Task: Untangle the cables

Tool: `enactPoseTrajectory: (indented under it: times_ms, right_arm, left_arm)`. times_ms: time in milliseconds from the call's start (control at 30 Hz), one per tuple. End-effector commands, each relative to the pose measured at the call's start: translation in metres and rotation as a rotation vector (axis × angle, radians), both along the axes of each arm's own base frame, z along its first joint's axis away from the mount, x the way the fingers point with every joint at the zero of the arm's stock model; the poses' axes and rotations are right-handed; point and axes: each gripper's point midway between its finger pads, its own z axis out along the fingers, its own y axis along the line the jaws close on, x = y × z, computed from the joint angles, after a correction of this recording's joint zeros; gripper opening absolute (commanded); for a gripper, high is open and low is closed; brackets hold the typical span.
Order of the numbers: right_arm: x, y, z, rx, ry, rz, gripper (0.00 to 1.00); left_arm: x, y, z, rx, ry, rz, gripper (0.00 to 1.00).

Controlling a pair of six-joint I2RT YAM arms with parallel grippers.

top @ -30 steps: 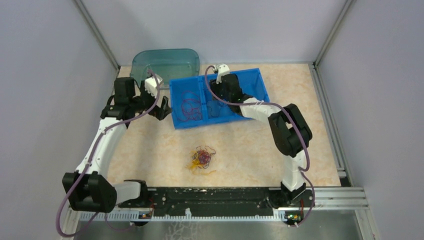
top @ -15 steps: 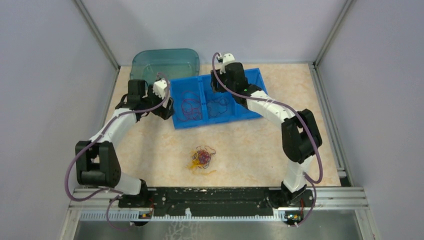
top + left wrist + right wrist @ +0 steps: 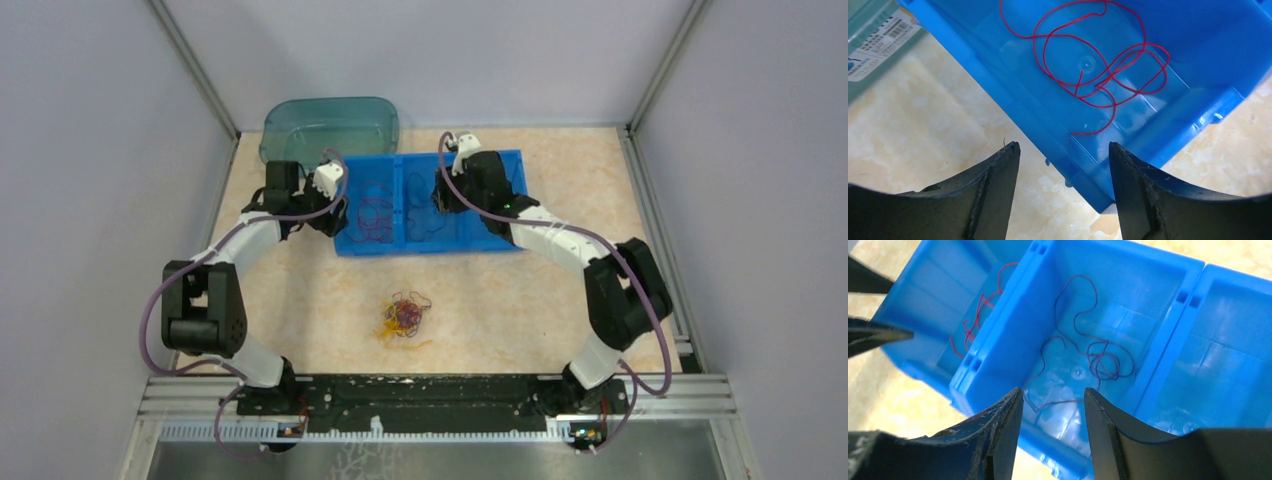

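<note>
A small clump of red, dark and yellow cables (image 3: 403, 315) lies on the table between the two arm bases. A blue bin (image 3: 500, 172) with compartments holds a loose red cable (image 3: 1088, 65) on the left and a dark purple cable (image 3: 1098, 355) in the middle. My left gripper (image 3: 1063, 150) is open at the bin's left end (image 3: 335, 208), its jaws straddling the bin's corner wall (image 3: 1128, 165). My right gripper (image 3: 1053, 392) hangs open over the middle compartment (image 3: 447, 200), holding nothing.
A teal translucent tub (image 3: 330, 125) stands at the back left, touching the bin's far left corner; its labelled side (image 3: 873, 40) shows beside my left gripper. Grey walls close in the table on three sides. A black rail runs along the near edge.
The blue bin has swung from tilted to square with the table. Both arms moved with it. The left jaws have narrowed around the bin's corner.
</note>
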Motion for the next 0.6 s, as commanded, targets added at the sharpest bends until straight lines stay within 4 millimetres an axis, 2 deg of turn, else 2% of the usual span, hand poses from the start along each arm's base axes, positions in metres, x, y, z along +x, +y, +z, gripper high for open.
enactPoseTrajectory:
  times_ms: [0, 67, 200, 267, 400, 500, 567]
  right_arm:
    - [-0.038, 0.017, 0.059, 0.13, -0.148, 0.098, 0.5]
    - [-0.063, 0.026, 0.053, 0.129, -0.144, 0.158, 0.52]
    - [-0.121, 0.043, 0.033, 0.138, -0.129, 0.296, 0.57]
    - [-0.157, 0.052, 0.015, 0.13, -0.114, 0.39, 0.59]
    - [-0.209, 0.066, -0.007, 0.191, -0.059, 0.542, 0.57]
    - [-0.231, 0.076, -0.015, 0.238, -0.067, 0.606, 0.57]
    - [-0.233, 0.083, -0.023, 0.236, -0.053, 0.609, 0.54]
  left_arm:
    - [0.017, 0.011, 0.016, 0.051, -0.1, 0.013, 0.75]
    - [0.015, 0.008, 0.027, 0.028, -0.115, 0.003, 0.81]
    - [0.009, -0.004, 0.061, -0.041, -0.136, -0.021, 1.0]
    - [0.003, -0.01, 0.081, -0.076, -0.154, -0.042, 1.0]
    - [-0.021, -0.025, 0.121, -0.159, -0.171, -0.102, 1.0]
    - [-0.048, -0.036, 0.143, -0.208, -0.165, -0.183, 1.0]
    - [-0.067, -0.041, 0.152, -0.222, -0.164, -0.234, 1.0]
